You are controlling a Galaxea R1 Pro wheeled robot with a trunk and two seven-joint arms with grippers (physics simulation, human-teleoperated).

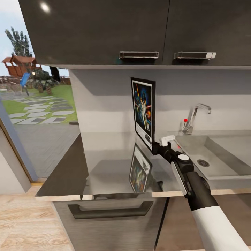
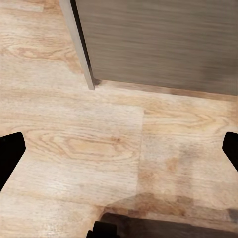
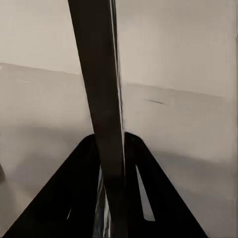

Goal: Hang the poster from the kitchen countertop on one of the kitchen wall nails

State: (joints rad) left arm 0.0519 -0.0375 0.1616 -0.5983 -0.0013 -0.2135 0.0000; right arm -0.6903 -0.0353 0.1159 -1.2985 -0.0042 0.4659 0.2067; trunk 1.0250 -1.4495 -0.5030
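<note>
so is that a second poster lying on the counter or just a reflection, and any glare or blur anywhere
Head view: a reflection; the shiny kitchen countertop mirrors the poster held upright by the right gripper, and a bright glare spot sits on the upper cabinet. Right wrist view: the poster's edge is close and soft. Left wrist view: a faint shadow darkens the wood floor.

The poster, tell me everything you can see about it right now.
The poster is a portrait Star Wars print: black frame, white inner border, dark blue scene with figures and lightsabers. It stands upright, lifted above the steel countertop, which mirrors it. The right gripper is clamped on its lower corner; in the right wrist view its dark edge runs between the fingers.
</note>
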